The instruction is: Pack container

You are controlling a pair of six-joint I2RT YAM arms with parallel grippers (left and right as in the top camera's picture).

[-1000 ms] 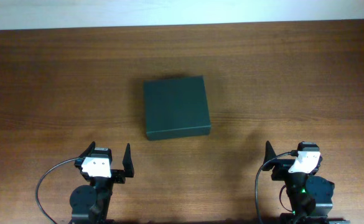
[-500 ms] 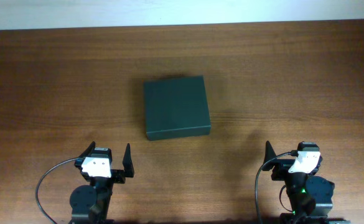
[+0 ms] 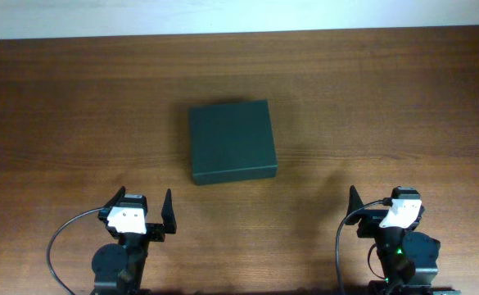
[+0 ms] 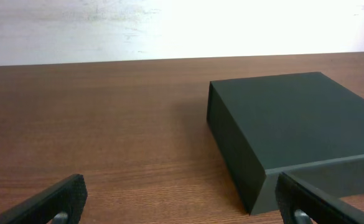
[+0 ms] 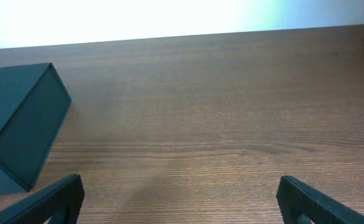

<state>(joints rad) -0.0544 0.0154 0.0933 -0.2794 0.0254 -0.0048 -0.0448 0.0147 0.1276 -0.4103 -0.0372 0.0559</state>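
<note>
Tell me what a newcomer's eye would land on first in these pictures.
A closed dark green box sits near the middle of the brown wooden table, its lid down. Nearer the front edge, the left gripper and the right gripper sit with jaws wide open, one on each side, both clear of the box and holding nothing.
</note>
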